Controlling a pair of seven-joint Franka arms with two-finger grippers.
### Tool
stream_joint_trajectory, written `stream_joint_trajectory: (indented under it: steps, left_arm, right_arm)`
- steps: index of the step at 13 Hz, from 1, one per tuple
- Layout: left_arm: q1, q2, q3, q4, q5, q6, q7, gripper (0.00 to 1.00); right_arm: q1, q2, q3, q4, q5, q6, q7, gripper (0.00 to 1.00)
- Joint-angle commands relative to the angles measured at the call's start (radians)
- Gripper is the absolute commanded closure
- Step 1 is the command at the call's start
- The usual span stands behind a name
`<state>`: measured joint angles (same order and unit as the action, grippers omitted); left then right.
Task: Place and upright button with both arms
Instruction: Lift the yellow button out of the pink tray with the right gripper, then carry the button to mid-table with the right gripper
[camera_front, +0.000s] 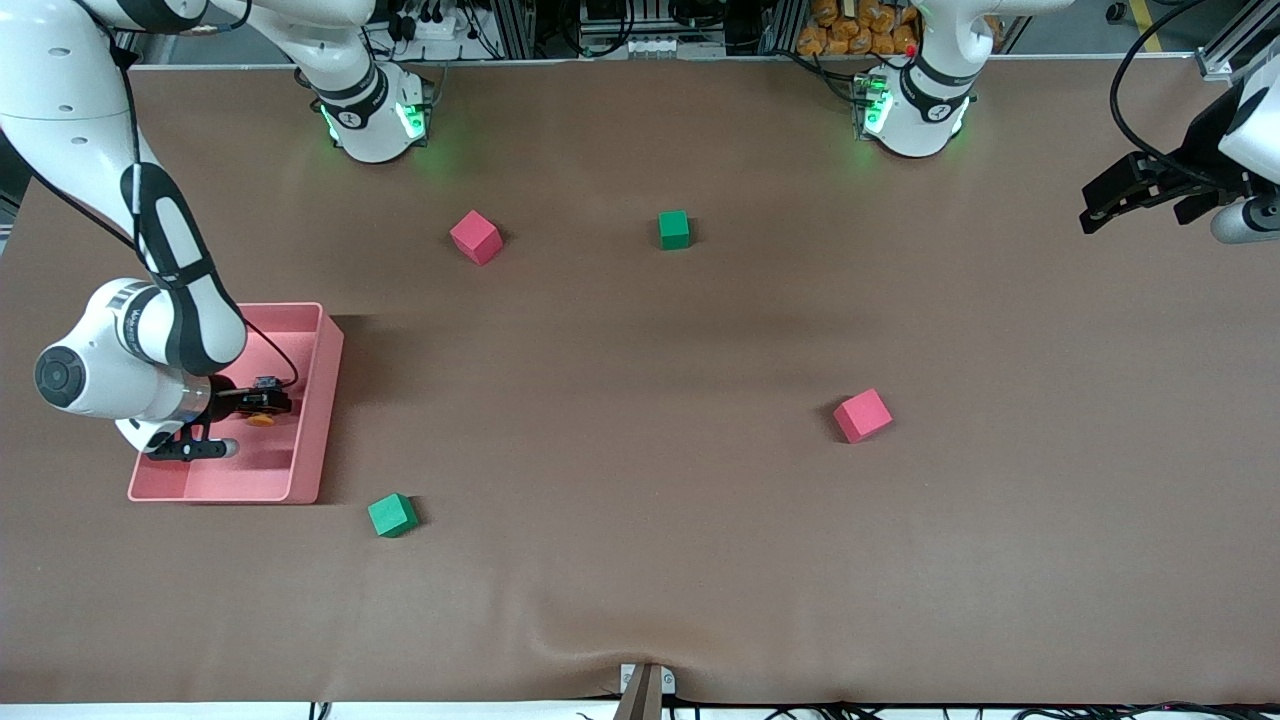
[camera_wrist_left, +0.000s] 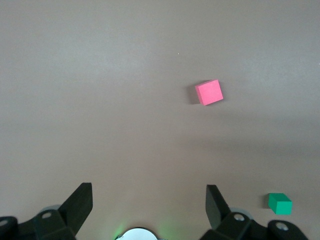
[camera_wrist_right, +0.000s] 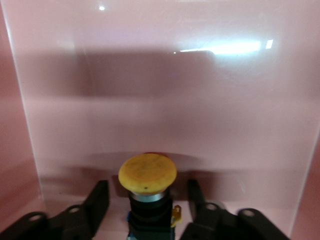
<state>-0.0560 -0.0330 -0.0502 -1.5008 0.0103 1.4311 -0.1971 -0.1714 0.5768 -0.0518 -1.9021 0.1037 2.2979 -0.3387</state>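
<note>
We see the right gripper (camera_wrist_right: 147, 207) inside the pink tray (camera_front: 318, 400), fingers apart w/ the button (camera_wrist_right: 148, 186) between them. Left gripper (camera_wrist_left: 149, 207) waits over the counter (camera_front: 640, 520), fingers spread.

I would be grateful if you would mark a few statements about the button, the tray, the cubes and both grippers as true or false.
1. The button sits between the right gripper's open fingers, inside the pink tray. True.
2. The left gripper is shut on a green cube. False: it is open and holds nothing, over the brown table at the left arm's end.
3. Two pink cubes and two green cubes lie on the table. True.
4. The button's cap is blue. False: it is orange.
</note>
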Motion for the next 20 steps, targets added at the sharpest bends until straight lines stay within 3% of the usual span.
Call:
stream_joint_trajectory:
  steps: [1, 5, 9, 12, 15, 17, 20]
  left_arm:
    - [0.001, -0.002, -0.003, -0.001, 0.022, 0.008, 0.007, 0.00]
    - [0.001, -0.002, -0.005, -0.004, 0.020, 0.020, 0.007, 0.00]
    - [-0.004, -0.007, -0.005, -0.004, 0.020, 0.017, 0.002, 0.00]
    - [-0.002, -0.005, -0.005, -0.007, 0.020, 0.014, 0.005, 0.00]
    - [-0.007, -0.010, -0.007, -0.010, 0.020, -0.001, -0.007, 0.00]
    - [0.002, -0.024, -0.028, -0.004, 0.020, -0.017, -0.004, 0.00]
    - [-0.007, -0.015, -0.030, 0.004, 0.022, -0.008, -0.007, 0.00]
  right_arm:
    - [-0.025, -0.017, 0.007, 0.033, 0.030, -0.052, -0.066, 1.00]
    - [-0.033, -0.017, 0.004, 0.263, 0.030, -0.381, -0.052, 1.00]
    - [-0.004, -0.021, 0.012, 0.429, 0.033, -0.602, 0.030, 1.00]
    - [0.191, -0.029, 0.015, 0.553, 0.033, -0.774, 0.365, 1.00]
    - [0.329, 0.009, 0.087, 0.635, 0.114, -0.729, 0.663, 1.00]
    - [0.418, 0.052, 0.171, 0.640, 0.131, -0.537, 0.747, 1.00]
    - [0.574, 0.145, 0.188, 0.643, 0.131, -0.297, 0.762, 1.00]
